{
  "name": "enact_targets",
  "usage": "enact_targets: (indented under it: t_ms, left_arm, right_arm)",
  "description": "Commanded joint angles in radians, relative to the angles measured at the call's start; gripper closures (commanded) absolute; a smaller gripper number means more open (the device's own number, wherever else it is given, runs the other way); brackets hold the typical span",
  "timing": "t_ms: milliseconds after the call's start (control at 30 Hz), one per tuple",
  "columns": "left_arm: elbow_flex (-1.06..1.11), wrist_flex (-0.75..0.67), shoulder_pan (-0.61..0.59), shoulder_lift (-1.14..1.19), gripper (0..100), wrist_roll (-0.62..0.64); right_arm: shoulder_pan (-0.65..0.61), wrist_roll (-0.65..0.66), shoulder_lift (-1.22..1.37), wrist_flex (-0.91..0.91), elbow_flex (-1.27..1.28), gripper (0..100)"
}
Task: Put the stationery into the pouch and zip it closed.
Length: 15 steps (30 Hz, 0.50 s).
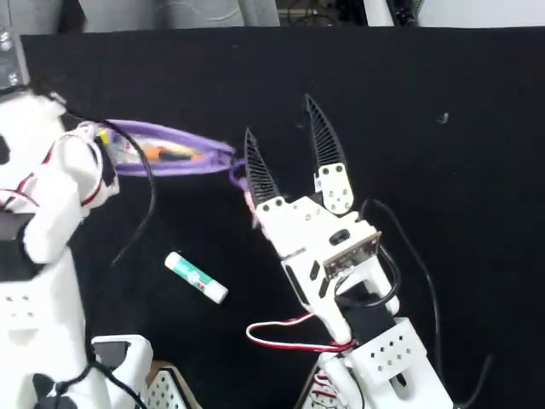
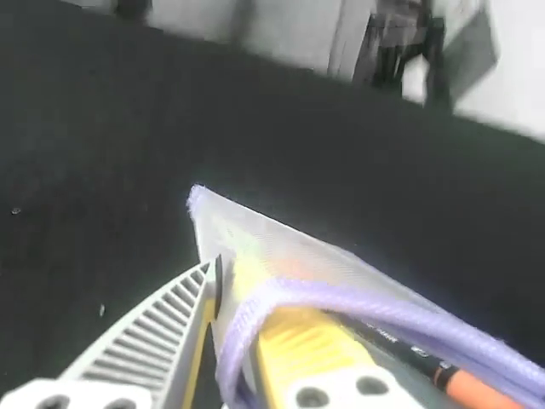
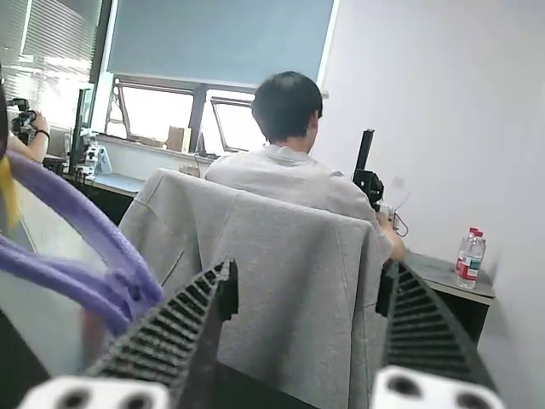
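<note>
My left gripper (image 2: 238, 315) is clamped on one end of the translucent purple-zipped pouch (image 1: 170, 153). My right gripper (image 1: 285, 149) stands wide open, empty, beside its zip end. A white-and-green glue stick (image 1: 196, 277) lies apart on the black table (image 1: 426, 102).

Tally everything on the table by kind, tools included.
Pouch: 1
Glue stick: 1
Pen seen inside the pouch: 1
Tools: 2, left tool and right tool
Total: 5
</note>
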Motion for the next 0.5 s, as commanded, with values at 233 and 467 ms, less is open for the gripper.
enact_targets:
  t_ms: [233,467]
  left_arm:
    - [-0.160,0.057,0.012,0.117,97,0.005]
    - [-0.346,0.180,0.005,0.043,97,0.003]
  right_arm:
    - [-0.005,0.011,0.007,0.003,-0.054,74.4]
    - [-0.005,0.011,0.007,0.003,-0.054,74.4]
